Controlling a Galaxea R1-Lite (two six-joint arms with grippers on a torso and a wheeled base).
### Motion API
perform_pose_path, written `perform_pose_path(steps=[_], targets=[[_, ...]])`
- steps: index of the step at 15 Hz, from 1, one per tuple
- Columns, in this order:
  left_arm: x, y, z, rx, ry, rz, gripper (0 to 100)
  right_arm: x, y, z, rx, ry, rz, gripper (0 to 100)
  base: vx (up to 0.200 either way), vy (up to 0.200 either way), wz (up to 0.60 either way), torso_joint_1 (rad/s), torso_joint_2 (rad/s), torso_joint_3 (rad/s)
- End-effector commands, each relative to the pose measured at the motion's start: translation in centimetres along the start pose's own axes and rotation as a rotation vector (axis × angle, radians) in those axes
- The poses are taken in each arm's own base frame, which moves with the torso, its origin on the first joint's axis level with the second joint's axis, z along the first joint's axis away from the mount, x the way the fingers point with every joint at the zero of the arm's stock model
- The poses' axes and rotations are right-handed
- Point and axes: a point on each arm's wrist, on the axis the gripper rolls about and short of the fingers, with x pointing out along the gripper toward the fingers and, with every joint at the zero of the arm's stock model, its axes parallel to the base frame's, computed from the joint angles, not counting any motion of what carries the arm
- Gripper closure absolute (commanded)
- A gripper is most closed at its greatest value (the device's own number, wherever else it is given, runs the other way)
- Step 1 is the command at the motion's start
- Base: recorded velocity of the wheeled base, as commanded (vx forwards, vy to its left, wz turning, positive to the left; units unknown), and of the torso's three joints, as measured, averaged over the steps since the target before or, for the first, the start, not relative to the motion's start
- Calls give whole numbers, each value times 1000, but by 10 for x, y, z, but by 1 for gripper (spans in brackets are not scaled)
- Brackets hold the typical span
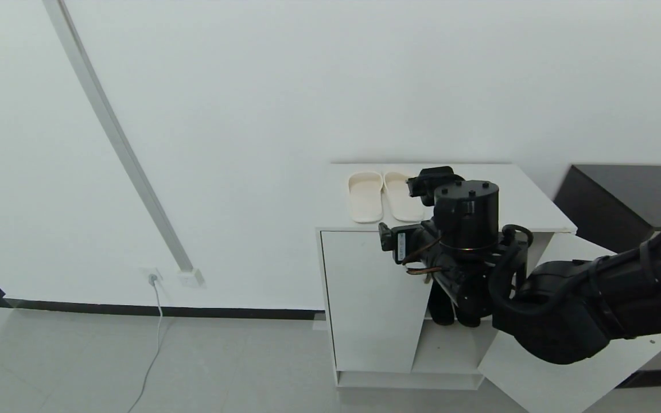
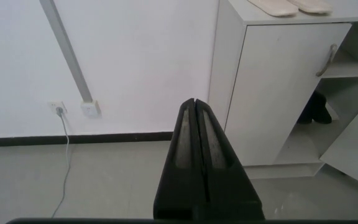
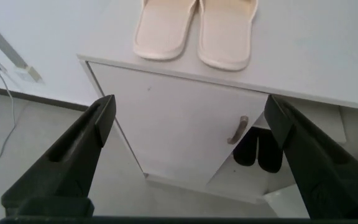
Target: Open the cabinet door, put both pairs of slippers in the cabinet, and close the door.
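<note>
Hovering spread wide near the cream slippers [image 3: 224,31], the right claw [image 3: 189,102] seems ready to take them; left claw [image 2: 195,104] rests closed

Bright, even indoor light falls from no visible lamp. The white wall [image 1: 250,86] is flatly lit, without glare. Just ahead of the spread right gripper [image 3: 189,104], the cream slippers [image 3: 194,28] cast thin, soft shadows on the cabinet [image 3: 303,56] top. Below that gripper, the shaded compartment turns the black slippers [image 3: 260,149] into dark shapes. Beyond the closed left gripper [image 2: 194,104], the grey floor [image 2: 104,180] has a faint sheen.
</note>
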Motion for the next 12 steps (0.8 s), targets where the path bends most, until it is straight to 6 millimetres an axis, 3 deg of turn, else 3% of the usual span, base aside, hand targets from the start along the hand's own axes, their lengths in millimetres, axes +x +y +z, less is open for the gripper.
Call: perform_pose_path(steps=[1,11,12], targets=[[0,0,0,0,2,0,100,6,2,-7,-8,12,-3,0,200,0,0,-17,-12,-2],[0,0,0,-3,1,2,100,30,4,-36,-11,32,26,0,200,0,0,7,1,1],[0,0,0,-3,1,2,100,34,5,-40,-7,27,27,0,0,0,0,0,0,0]])
